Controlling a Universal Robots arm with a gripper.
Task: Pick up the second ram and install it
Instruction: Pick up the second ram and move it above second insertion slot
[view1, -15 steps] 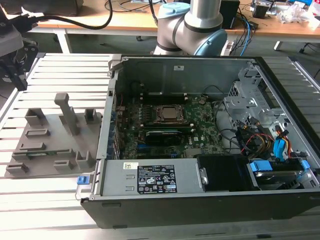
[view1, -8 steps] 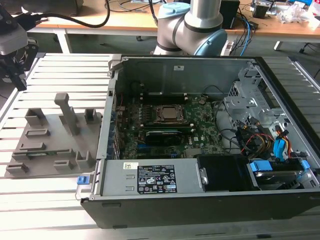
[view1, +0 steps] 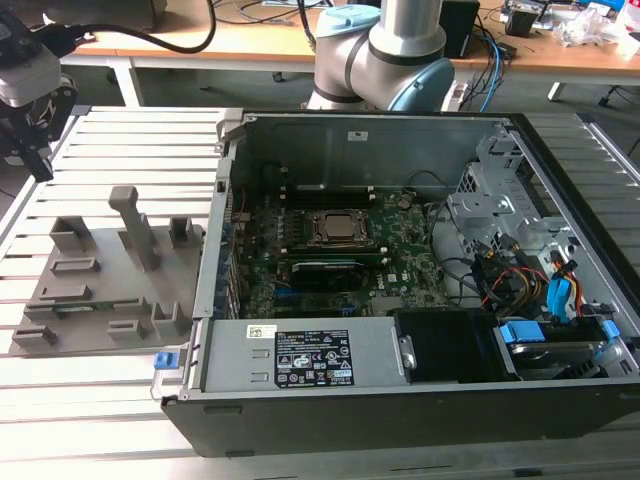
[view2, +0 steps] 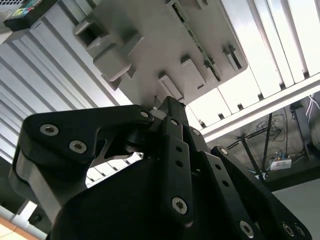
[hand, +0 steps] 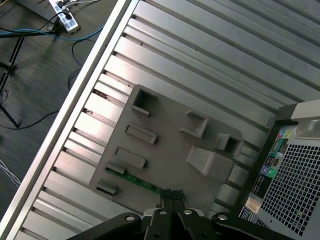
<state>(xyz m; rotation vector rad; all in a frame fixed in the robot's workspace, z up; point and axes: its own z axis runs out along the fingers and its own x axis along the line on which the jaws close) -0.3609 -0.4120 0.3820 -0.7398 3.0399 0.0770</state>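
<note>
Gripper (view1: 38, 160): fingertips pressed together, nothing between them, touching nothing. Hangs in the air over the slatted worktop (view1: 120, 140), near its far corner on the exterior view's left. Second ram (hand: 135, 181): lying in a slot of the grey fixture plate (hand: 170, 145), along the plate's near edge in the exterior view, well apart from the gripper. Open computer case (view1: 400, 410) just beside the plate.

Slatted aluminium table (view1: 90, 400), ribbed top. A grey plastic fixture plate (view1: 100, 290) lies flat on it at the exterior view's left. An open black computer case (view1: 400, 425) lies on its side just beside the plate, toward the right.
</note>
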